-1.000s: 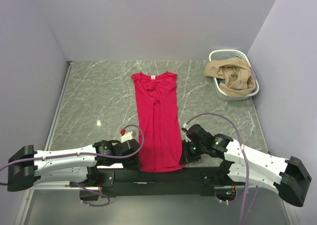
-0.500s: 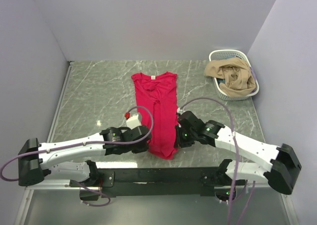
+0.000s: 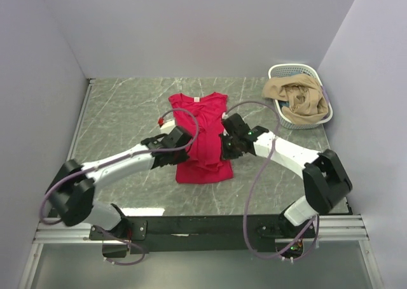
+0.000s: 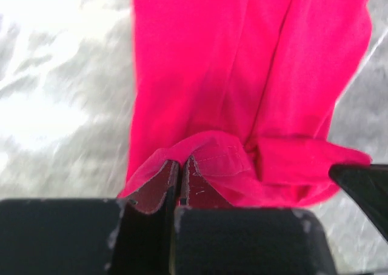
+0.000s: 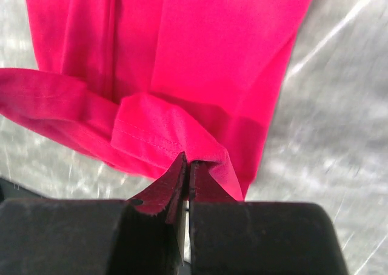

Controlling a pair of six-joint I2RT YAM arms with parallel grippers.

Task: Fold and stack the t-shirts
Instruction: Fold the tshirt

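Observation:
A crimson-red t-shirt lies lengthwise at the table's centre, sleeves folded in, a small white label at its far neck. Its near hem is lifted and doubled back over the lower body. My left gripper is shut on the hem's left corner; in the left wrist view red cloth is pinched between the closed jaws. My right gripper is shut on the hem's right corner, and the right wrist view shows the same pinch. Both hold the hem above the shirt's middle.
A white lattice basket at the back right holds crumpled tan and other cloth. Grey marble tabletop lies around the shirt. Lilac walls enclose left, back and right. A black rail runs along the near edge.
Both grippers, shut on the near hem corners, have carried the hem from the table's near edge away toward the collar, doubling the lower half of the shirt over itself.

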